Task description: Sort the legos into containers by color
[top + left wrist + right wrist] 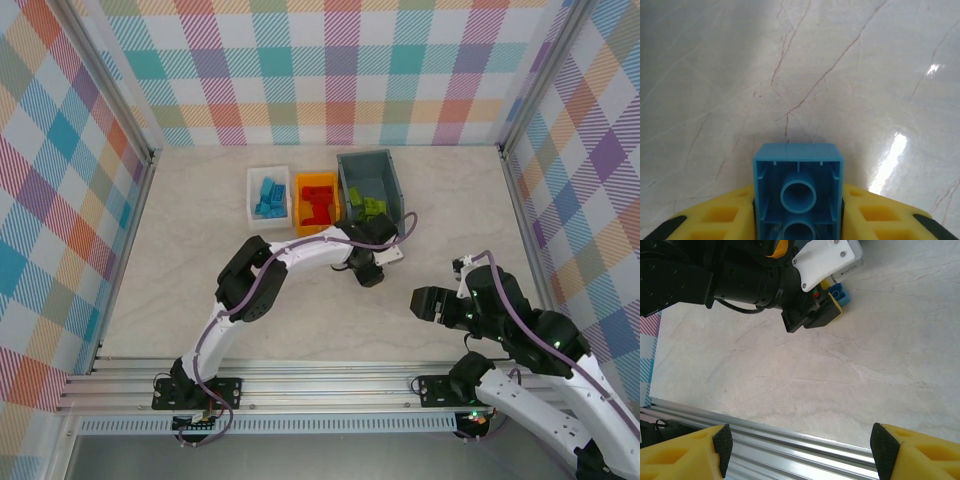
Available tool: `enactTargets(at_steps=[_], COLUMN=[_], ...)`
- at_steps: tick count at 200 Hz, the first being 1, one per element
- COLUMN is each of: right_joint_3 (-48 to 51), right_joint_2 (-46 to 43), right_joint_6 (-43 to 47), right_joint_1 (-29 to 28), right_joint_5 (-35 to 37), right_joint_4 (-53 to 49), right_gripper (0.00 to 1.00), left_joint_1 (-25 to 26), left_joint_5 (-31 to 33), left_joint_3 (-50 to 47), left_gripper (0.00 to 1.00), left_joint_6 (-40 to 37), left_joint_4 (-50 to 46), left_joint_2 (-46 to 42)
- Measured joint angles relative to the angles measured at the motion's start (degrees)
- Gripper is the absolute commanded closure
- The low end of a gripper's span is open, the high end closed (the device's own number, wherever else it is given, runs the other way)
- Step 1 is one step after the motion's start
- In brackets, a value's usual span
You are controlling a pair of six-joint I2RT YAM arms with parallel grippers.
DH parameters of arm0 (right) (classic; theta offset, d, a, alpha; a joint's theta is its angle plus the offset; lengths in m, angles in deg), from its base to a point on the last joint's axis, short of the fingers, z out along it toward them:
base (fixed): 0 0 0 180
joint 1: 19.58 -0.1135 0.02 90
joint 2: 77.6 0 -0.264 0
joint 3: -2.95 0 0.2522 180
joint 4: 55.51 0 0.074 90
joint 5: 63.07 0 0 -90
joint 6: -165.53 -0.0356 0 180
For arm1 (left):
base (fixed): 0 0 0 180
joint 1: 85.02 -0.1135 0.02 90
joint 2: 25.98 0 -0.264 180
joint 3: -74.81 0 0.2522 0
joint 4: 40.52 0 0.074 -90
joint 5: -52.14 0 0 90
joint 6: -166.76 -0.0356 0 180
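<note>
The blue brick [798, 170], its hollow underside showing, sits clamped in the left gripper [798, 210] low at the bench [790, 75], the white bin [249, 198] of blue bricks lying farther back and leftward, while the right gripper [800, 445] hangs open.

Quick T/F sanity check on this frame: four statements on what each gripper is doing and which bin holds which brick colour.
1. The left gripper grips a blue plastic brick between its fingers. True.
2. The right gripper is shut on a red brick. False: it is open, with nothing between its fingers.
3. The small white plastic bin holds blue bricks. True.
4. The small orange plastic bin holds lime-green bricks. False: it holds red bricks; the green ones lie in the larger slate-grey plastic bin.
</note>
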Motion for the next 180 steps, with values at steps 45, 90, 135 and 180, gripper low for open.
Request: enactTargets(at_steps=[45, 90, 135, 180], right_joint_3=[-0.02, -0.11, -7.76, -12.11], right_joint_2=[2.99, 10.62, 32.33, 45.48], right_joint_6=[3.15, 11.96, 20.81, 22.82], right_joint_1=[0.0, -0.5, -12.68, -14.73], right_joint_5=[-0.09, -7.06, -4.42, -0.63], right_joint_4=[2.29, 13.0, 24.28, 36.39], right_gripper=[0.27, 0.31, 0.31, 0.29], left_joint_1=[-0.87, -10.71, -27.82, -33.57], left_joint_5=[1.66, 1.73, 3.54, 7.52], left_joint_3=[-11.28, -21.73, -22.4, -13.31], left_gripper=[0.7, 0.71, 0.71, 0.74], left_joint_6=[7.69, 20.15, 29.07, 34.29], left_joint_4=[3.54, 7.26, 6.64, 3.98], left_joint_2=[-10.38, -32.74, -36.0, -22.88])
